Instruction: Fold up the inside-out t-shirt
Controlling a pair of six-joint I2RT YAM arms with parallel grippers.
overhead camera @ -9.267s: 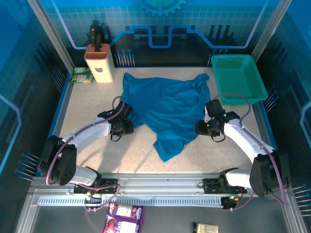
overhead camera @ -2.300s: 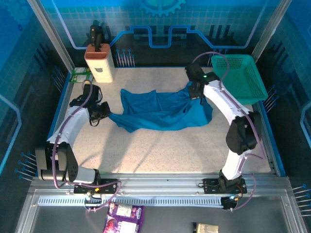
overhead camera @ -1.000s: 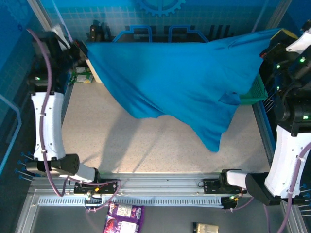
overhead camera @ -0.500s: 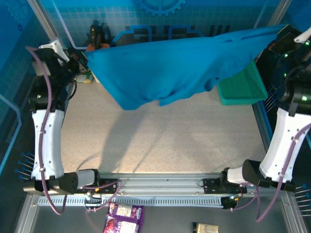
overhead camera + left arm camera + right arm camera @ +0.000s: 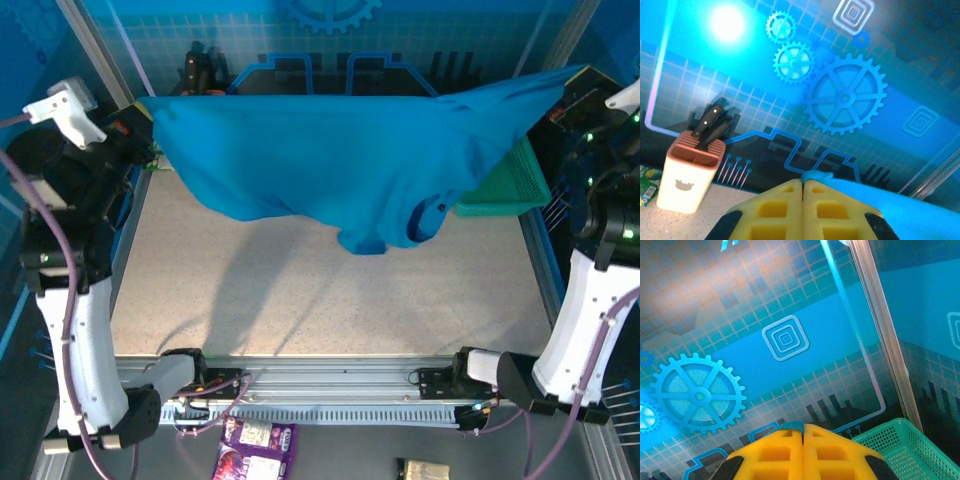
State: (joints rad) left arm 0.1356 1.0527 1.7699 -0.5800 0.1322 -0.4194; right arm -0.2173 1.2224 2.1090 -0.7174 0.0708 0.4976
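Note:
The inside-out t-shirt (image 5: 330, 160), plain medium blue, hangs stretched in the air across the back of the table, held by two top corners. Its lower edge sags to a loose fold (image 5: 385, 230) above the tabletop. My left gripper (image 5: 150, 106) is shut on the shirt's left corner; in the left wrist view the yellow fingers (image 5: 803, 181) pinch a bunched edge of the cloth (image 5: 880, 197). My right gripper (image 5: 572, 86) is shut on the right corner, and a thin rim of blue cloth (image 5: 788, 424) shows over its closed fingertips (image 5: 803, 426).
A teal-green mesh basket (image 5: 505, 182) (image 5: 902, 450) stands at the back right, partly under the shirt. A knife block (image 5: 687, 175) stands at the back left, its handles (image 5: 195, 66) showing above the cloth. A speckled tabletop (image 5: 320, 300) lies below. A purple packet (image 5: 255, 445) lies in front of the rail.
Both arms stay raised with the shirt. The left gripper has moved further left, pulling the cloth wider and flatter. The long hanging tail has swung up and now sags less.

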